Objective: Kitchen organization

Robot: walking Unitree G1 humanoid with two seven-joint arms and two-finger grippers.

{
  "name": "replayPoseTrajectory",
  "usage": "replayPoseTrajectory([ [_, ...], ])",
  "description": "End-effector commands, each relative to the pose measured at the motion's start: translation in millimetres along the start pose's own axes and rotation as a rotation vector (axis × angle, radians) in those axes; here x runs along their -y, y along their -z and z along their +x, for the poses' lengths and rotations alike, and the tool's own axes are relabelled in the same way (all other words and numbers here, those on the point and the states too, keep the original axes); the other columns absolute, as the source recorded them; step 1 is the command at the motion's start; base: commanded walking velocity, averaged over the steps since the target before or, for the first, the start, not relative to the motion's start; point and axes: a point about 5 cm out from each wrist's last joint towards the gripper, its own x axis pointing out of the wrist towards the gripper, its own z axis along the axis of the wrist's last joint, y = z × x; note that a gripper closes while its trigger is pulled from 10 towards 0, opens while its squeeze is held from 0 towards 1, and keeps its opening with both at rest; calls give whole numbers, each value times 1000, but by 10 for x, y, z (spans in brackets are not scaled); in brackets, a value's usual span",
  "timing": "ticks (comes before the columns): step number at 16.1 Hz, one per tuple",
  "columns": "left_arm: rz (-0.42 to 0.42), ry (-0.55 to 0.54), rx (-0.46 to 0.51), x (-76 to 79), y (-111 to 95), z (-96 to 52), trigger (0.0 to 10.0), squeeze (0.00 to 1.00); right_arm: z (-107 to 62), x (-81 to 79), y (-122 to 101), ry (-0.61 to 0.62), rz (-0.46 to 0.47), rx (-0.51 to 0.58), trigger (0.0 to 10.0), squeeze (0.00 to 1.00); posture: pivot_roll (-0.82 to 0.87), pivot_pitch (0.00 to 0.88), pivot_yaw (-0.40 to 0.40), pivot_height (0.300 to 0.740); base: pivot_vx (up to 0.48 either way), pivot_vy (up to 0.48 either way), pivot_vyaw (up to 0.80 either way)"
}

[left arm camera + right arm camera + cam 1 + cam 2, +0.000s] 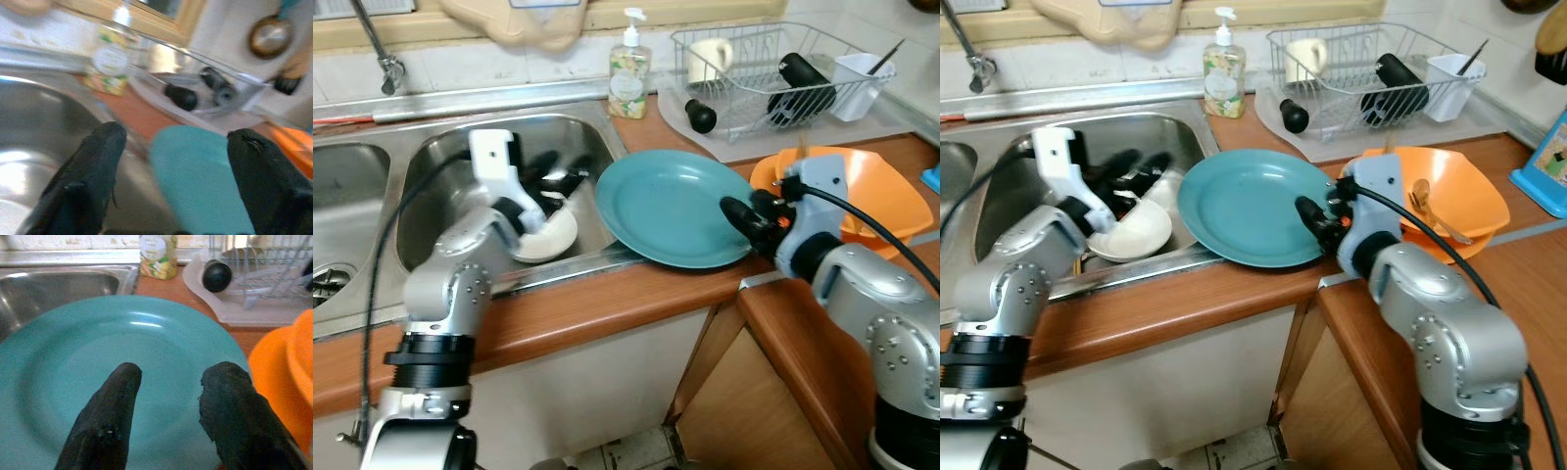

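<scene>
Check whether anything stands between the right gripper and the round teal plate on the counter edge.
Nothing visible does. The right gripper is already at the round teal plate, its two black fingers spread over the plate's face. The orange bowl sits behind that arm, beside the plate and out of the way.

wooden counter [607, 304], teal plate [671, 206] (over sink edge), orange bowl [881, 191]

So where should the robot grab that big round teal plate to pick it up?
Probably by its thin rim on the robot's right side. The big round teal plate lies tilted on the sink edge, and that raised edge faces the right gripper, whose open fingers lie over it. One finger above and one under the rim should pinch it.
</scene>
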Motion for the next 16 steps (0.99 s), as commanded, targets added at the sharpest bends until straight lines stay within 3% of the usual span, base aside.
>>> replayPoseTrajectory([
  [1,-26,29,0,42,-43,12,10000,1000,-38,46,0,24,-3,-10,10000,1000,-140,0,25,740,0,0,0],
  [2,-40,39,-10,57,-44,29,10000,1000,-57,80,14,41,-7,-23,10000,1000,-143,0,31,740,0,0,0],
  [4,-34,42,-86,52,28,51,10000,110,-108,148,87,56,-11,-72,10000,1000,-144,0,35,740,0,0,0],
  [5,-56,52,-102,59,48,45,10000,0,-118,150,105,52,-10,-88,10000,1000,-143,0,36,740,0,0,0],
  [8,-149,78,-148,92,126,35,10000,0,-122,154,135,50,-4,-114,10000,1000,-139,0,32,740,0,0,0],
  [9,-213,79,-168,97,179,40,10000,0,-111,153,147,47,8,-122,10000,282,-139,0,32,740,0,0,0],
  [10,-234,74,-166,92,186,45,10000,0,-106,150,151,44,12,-126,10000,0,-139,0,32,740,0,0,0],
  [12,-309,43,-162,55,211,74,10000,0,-71,130,180,30,30,-137,10000,0,-139,0,32,740,0,0,0],
  [16,-321,22,-206,46,301,99,10000,0,22,110,235,11,61,-144,10000,0,-134,0,32,740,0,0,0],
])
